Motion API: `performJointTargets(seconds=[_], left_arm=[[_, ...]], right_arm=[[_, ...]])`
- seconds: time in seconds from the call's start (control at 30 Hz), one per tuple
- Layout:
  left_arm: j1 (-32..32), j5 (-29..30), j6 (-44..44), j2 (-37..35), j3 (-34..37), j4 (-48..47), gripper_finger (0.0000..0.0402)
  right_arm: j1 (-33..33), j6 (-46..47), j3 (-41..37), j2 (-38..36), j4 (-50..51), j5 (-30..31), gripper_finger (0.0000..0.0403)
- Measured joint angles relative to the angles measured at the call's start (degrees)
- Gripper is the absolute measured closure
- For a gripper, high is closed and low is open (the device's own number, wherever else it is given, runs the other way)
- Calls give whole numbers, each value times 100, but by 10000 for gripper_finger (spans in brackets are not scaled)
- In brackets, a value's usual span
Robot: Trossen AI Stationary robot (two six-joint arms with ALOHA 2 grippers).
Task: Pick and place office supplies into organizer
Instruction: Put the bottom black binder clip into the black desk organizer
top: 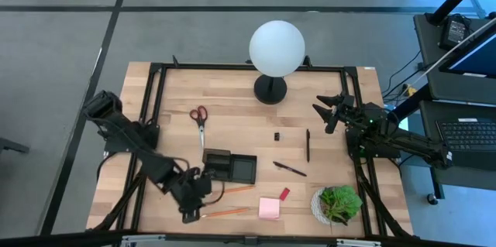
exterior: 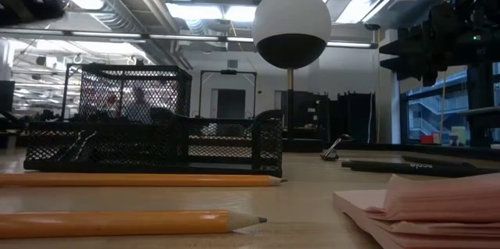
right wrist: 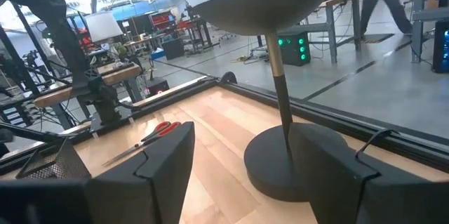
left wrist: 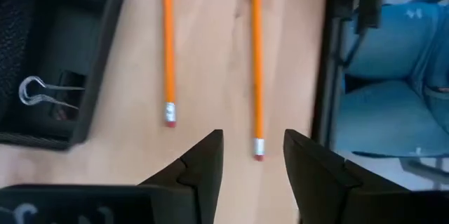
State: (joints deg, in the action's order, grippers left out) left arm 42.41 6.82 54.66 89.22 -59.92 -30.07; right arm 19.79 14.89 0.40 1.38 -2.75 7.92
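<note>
My left gripper (left wrist: 252, 164) hung low over the near left part of the desk (top: 232, 135), its fingers parted with nothing between them, just short of the eraser end of the nearer orange pencil (left wrist: 257, 62). The second orange pencil (left wrist: 168, 45) lay parallel to it, a little farther in, and neither touched the other. From above, both pencils sat just in front of the organizer (top: 229, 166), and my gripper showed at their left ends.

The organizer was a black mesh tray standing near the middle of the desk's front half. In one of its compartments lay a binder clip (left wrist: 38, 92) with its wire handles showing.

To the right of the pencils sat the pink sticky-note pad (top: 270, 208), with the small red eraser (top: 284, 193) just beyond its corner. The green potted plant (top: 339, 203) stood farther right, near the desk's edge.

Past the organizer, one black pen (top: 290, 169) lay at a slant and another black pen (top: 308, 145) lay straight, well apart from a tiny black clip (top: 277, 135). The red-handled scissors (top: 200, 121) lay to the left, beyond the organizer.

My right gripper (top: 329, 111) waited above the desk's right side, spread wide and empty, facing the globe lamp (top: 275, 49) at the far edge.
</note>
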Motion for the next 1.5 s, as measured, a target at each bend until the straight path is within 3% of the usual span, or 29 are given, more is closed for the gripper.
performJointTargets(seconds=[0.17, 0.47, 0.6, 0.73, 1.1, 1.5], left_arm=[[533, 687, 514, 205, -427, -686, 269], [923, -13, 1100, 1591, -1277, -2785, 305], [1055, 204, 1207, 1782, -1568, -3432, 304], [1208, 762, 1148, 1756, -1607, -3510, 302], [1419, 1157, 998, 1765, -1602, -3506, 298], [1401, 933, 1299, 1776, -1248, -3429, 283]], right_arm=[[0, 131, 1, -1, -2, 0, 167], [0, 134, 0, -2, -2, 0, 167], [0, 144, 0, 0, -4, 0, 167], [0, 146, 2, -1, -4, 0, 167], [0, 129, 1, 0, -6, 0, 167], [2, 115, 0, -2, -4, 0, 167]])
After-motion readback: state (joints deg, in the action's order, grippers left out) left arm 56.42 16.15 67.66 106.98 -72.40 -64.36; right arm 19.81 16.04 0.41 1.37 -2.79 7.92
